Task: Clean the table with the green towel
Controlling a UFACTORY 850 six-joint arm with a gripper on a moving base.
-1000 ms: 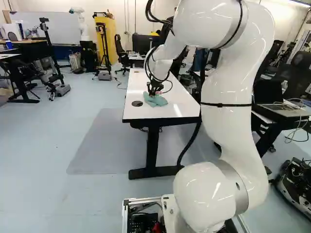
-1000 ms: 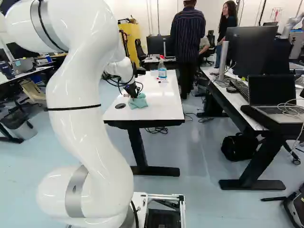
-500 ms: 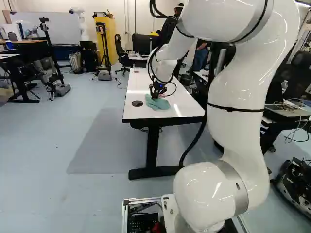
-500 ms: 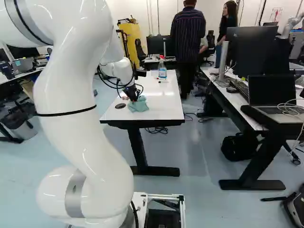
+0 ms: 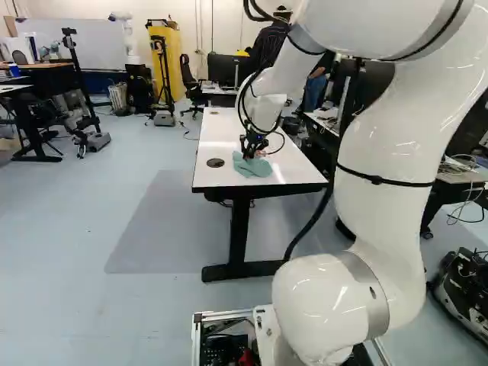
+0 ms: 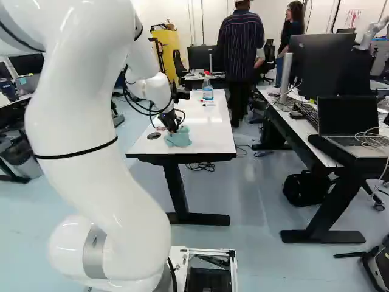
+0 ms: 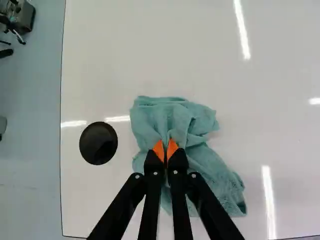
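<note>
My gripper [image 5: 250,153], fingertips nearly together, pinches green towel [image 5: 255,168]; both slid toward table's [image 5: 207,180] near edge. One towel, one spray bottle [image 6: 208,93].

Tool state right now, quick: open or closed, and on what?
Tool: closed, pinching a gathered fold of the green towel on the white table.

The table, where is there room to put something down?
The table has a big bare patch between the towel and the bottle, and another between the towel and the table's right edge in the right base view. It's crowded where the gripper pinches the towel, and only a narrow strip separates towel and black disc.
</note>
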